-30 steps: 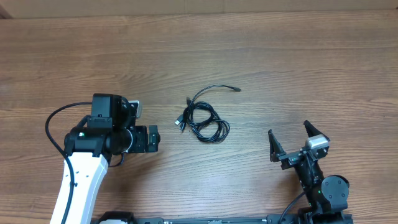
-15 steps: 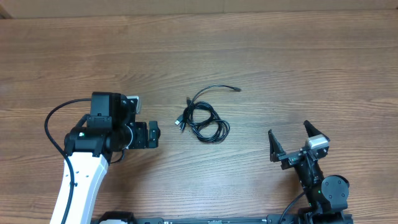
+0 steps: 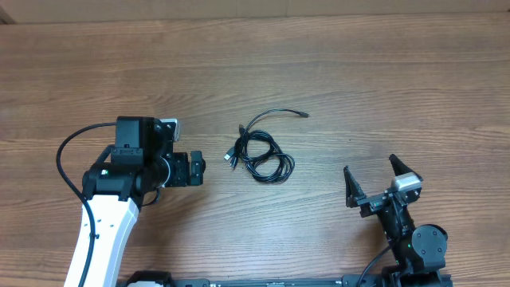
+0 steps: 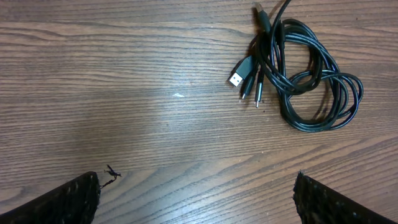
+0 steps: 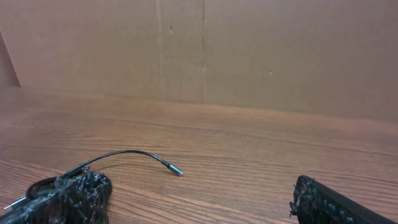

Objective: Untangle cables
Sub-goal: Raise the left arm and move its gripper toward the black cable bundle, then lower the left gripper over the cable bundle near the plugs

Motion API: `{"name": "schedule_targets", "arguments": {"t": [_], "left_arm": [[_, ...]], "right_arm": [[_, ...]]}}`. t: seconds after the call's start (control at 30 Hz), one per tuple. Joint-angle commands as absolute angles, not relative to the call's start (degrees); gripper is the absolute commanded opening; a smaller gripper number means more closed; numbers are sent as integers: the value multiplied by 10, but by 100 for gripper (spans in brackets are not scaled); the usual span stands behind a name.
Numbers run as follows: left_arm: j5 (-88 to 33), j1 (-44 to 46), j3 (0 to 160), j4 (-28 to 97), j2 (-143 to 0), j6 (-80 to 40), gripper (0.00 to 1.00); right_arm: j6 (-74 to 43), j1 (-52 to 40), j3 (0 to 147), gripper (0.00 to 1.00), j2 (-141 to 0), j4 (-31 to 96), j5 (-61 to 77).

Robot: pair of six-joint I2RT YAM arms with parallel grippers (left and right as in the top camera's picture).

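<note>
Left hand (image 3: 199, 170) and right hand (image 3: 370, 171) are both held spread wide and empty, presumably readied for a first grasp, while the cables (image 3: 260, 156), a thin black tangled coil with plugs splayed at one side, are seen lying on the desk (image 3: 358, 80) between them, nearer the left.

Thin black cables (image 3: 261, 158) in a loose tangle near the middle of the wooden table (image 3: 382, 72).
Overlapping loops lie flat; a USB-A plug (image 4: 237, 79) and smaller plugs poke out together on one side, and one loose strand (image 3: 275, 112) arcs away, ending in a small plug (image 5: 176, 171).
</note>
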State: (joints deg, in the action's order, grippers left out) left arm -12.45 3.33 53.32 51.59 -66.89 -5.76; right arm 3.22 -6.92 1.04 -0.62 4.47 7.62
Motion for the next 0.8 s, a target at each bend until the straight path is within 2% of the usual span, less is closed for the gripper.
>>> {"name": "schedule_targets", "arguments": {"t": [0.0,0.77], "left_arm": [[-131,31,549,514,-671,-53,100],[-131,31,549,525,-671,-51,100]], "right_arm": [[30,-73,4,100,-2,42,76],[30,-73,4,100,-2,42,76]]}}
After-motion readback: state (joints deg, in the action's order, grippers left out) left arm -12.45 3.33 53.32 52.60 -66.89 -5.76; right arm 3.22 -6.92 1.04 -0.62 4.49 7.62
